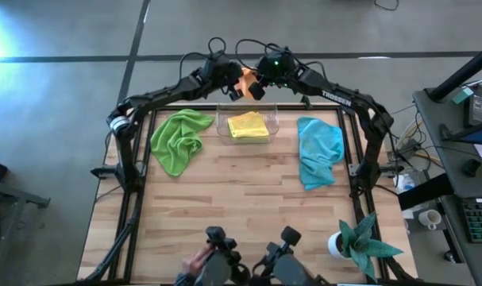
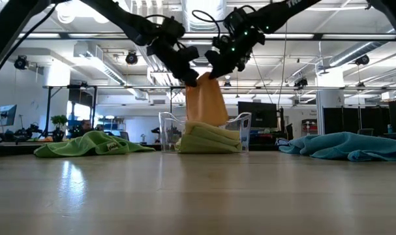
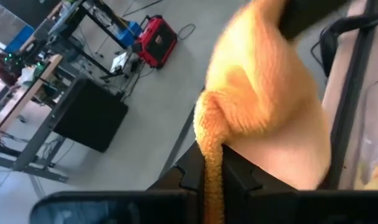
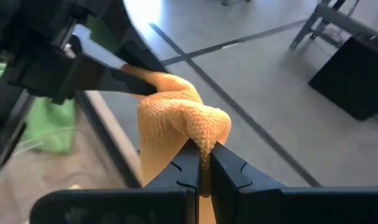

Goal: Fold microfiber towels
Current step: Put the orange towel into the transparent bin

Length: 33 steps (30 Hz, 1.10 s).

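Two robot arms hold an orange towel up over a clear bin at the far edge of a wooden table.

The table [image 1: 225, 199] fills the lower middle of the overhead view. A light blue towel [image 1: 318, 151] lies crumpled toward its right side and a lime green towel [image 1: 179, 141] toward its left, well apart. Between them a clear bin [image 1: 223, 127] holds a folded yellow towel [image 1: 248, 125]. Above the bin hangs the orange towel [image 2: 206, 101], its lower edge reaching the folded cloth. The left end effector [image 2: 192, 79] and right end effector [image 2: 213, 72] each pinch a top corner, fingers clamped tight on the fabric. A teal plant [image 1: 366, 242] in a white pot stands at the near right corner.
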### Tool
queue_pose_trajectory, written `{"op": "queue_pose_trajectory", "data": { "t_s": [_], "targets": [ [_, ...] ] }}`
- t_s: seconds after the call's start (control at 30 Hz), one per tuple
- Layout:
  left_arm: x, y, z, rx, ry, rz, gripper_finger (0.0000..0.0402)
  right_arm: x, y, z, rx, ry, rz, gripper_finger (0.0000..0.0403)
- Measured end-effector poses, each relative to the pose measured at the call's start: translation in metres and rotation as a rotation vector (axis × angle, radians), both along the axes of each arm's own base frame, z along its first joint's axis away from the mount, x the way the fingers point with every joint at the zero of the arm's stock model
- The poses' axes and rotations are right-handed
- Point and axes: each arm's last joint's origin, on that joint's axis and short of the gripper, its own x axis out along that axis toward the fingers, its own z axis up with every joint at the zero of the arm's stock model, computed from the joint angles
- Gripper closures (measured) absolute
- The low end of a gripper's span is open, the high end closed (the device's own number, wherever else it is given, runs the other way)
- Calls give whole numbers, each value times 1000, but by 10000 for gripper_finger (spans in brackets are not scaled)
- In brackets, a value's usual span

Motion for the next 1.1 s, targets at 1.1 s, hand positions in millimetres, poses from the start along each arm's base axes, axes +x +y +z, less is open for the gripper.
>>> {"op": "queue_pose_trajectory", "data": {
  "t_s": [1.1],
  "targets": [
    [-11,-51,-43,-748,215,-289,389,-1,55,-56,484,424,318,390]
  ]
}}
